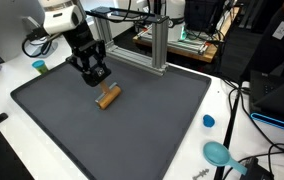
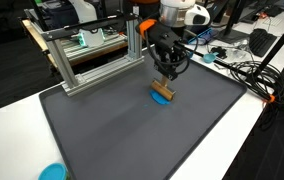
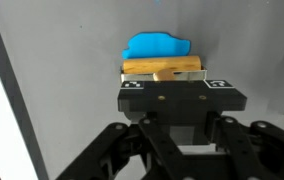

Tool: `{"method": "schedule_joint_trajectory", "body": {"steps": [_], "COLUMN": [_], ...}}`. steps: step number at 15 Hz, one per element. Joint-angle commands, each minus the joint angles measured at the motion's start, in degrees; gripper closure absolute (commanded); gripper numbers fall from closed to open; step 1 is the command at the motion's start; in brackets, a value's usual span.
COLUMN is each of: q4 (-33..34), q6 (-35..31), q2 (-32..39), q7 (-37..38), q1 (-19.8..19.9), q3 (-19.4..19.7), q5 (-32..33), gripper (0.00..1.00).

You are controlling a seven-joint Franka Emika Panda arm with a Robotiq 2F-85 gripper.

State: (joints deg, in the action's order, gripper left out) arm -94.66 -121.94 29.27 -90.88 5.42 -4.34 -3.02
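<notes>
Wooden hand roller [image 3: 162, 68]: short, tan, bar-shaped. Probably light and stiff, with a smooth but not slick surface and nothing fragile about it. It should take a firm pinch without damage. The best hold is on the handle so it doesn't swing; the long ends are too far apart for the jaws.

In an exterior view, the roller [image 1: 107, 96] is on the dark mat [image 1: 62, 130], a bit toward 12 o'clock from the mat's middle. A blue piece [image 3: 157, 46] touches it, at 12 o'clock of the roller in the wrist view and at 6 o'clock of it in an exterior view [image 2: 160, 99]. The blue piece looks like soft modelling dough, flat, and likely to stick or deform if pressed. I can't tell whether it is stuck to the roller.

Gripper [image 3: 172, 85]: jaws drawn in narrow, clamped on the wooden roller's handle and coming from above. In both exterior views the gripper [image 1: 100, 82] [image 2: 166, 80] sits right on top of the roller. I can't tell whether the roller is lifted or resting on the mat.

Nearby are a metal frame [image 2: 92, 50] at 10 o'clock of the roller and a blue cap [image 1: 209, 121] off the mat's edge.
</notes>
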Motion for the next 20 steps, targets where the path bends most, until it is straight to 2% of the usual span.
{"method": "schedule_joint_trajectory", "body": {"steps": [1, 2, 6, 10, 15, 20], "q4": [1.08, 0.02, -8.66, -14.18, -16.81, -14.96], "q6": [-0.17, 0.22, -0.99, -1.54, -6.56, -6.43], "q2": [4.27, 2.58, -7.95, -13.57, -15.63, -12.81], "q7": [-1.37, 1.34, 2.99, 0.82, 5.49, 13.99], "q1": [0.51, 0.02, 2.91, 4.50, 3.76, 2.56], "q3": [-1.85, -0.81, 0.05, -0.08, 0.84, 2.40], "q5": [-2.23, -1.17, -3.05, -5.27, -11.76, -7.72], "gripper": [0.78, 0.78, 0.78, 0.78, 0.78, 0.78]}}
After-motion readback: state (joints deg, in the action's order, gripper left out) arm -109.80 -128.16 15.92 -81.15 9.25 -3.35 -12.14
